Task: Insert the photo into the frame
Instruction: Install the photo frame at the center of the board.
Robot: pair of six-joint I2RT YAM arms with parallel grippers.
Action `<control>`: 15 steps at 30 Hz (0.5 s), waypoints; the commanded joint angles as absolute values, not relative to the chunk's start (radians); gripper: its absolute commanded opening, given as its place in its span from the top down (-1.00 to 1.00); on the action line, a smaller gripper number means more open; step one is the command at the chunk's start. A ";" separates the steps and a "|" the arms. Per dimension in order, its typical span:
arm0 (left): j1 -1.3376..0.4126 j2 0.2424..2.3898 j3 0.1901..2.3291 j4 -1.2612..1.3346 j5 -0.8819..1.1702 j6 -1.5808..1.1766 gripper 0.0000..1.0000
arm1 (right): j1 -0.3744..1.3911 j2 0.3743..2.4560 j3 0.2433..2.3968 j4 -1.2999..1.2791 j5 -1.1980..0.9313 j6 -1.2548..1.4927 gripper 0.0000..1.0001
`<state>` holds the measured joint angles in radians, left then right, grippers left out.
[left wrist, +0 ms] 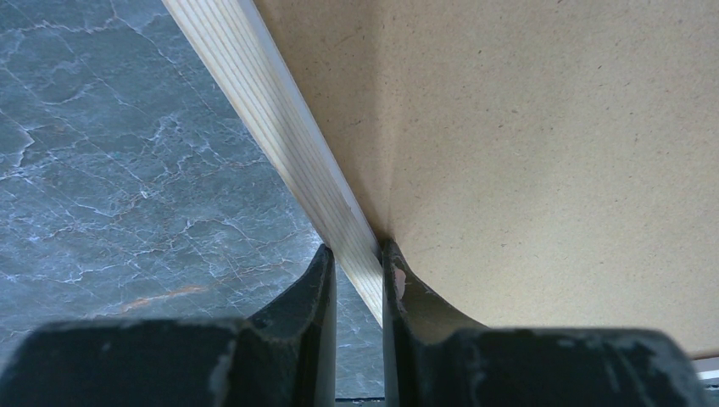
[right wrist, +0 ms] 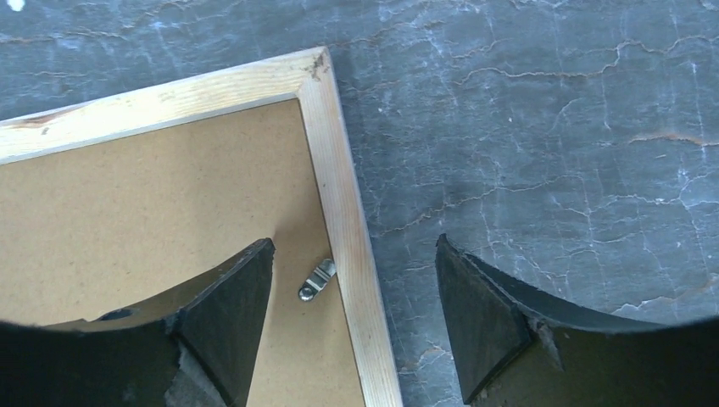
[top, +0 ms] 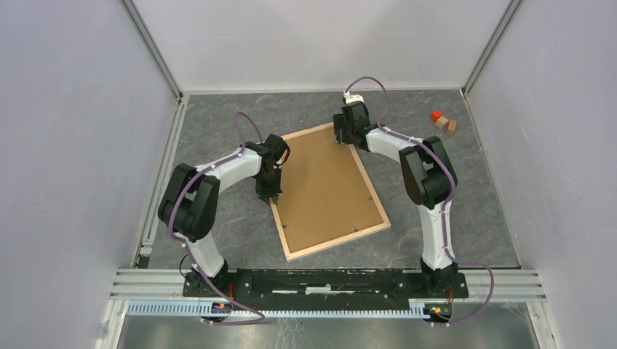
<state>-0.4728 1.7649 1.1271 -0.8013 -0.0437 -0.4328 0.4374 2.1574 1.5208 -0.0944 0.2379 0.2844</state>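
Table [top: 211, 127]: grey marbled mat, white veining, matte.

Left gripper [left wrist: 358, 254]: dark fingers nearly together, pinching the frame's left rail. One finger is on the outer side over the mat, the other on the inner side against the backing board [left wrist: 543, 153]. In the top view it comes down on that rail about mid-length [top: 271, 193].

Frame [top: 339, 241]: lies flat, back up, mid-table between the arms and rotated so its long sides run diagonally. Thin pale wood rails with straight grain and a mitred corner. A thin white edge shows on the rail in the left wrist view. The brown speckled fibreboard backing sits inside the rails, flat and flush.

Small metal turn clip [right wrist: 316, 280]: on the board, just inside the right rail near the far corner.

Right gripper [right wrist: 354, 254]: wide open, gripping nothing. It straddles the right rail, one finger over the board, the other over the mat. Can't tell if the tips touch down.

Far right: orange block [top: 436, 115] and wooden blocks [top: 447, 125], well apart from the frame.
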 commanded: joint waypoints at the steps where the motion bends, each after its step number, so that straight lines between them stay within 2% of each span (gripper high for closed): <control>1: -0.483 1.819 1.110 -0.813 -0.100 -0.321 0.96 | 0.435 2.200 1.581 -0.139 0.289 0.317 -0.47; 4: -0.483 1.818 1.109 -0.814 -0.099 -0.321 0.95 | 0.433 2.203 1.584 -0.159 0.307 0.319 -0.40; 10: -0.484 1.812 1.104 -0.813 -0.099 -0.321 0.95 | 0.435 2.190 1.565 -0.175 0.307 0.316 -0.08; 15: -0.483 1.810 1.106 -0.812 -0.099 -0.321 0.95 | 0.434 2.162 1.523 -0.151 0.299 0.309 -0.04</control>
<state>-0.4728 1.7687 1.1316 -0.8062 -0.0437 -0.4328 0.4374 2.1872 1.5536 -0.1295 0.2745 0.3168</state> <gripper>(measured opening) 0.252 0.525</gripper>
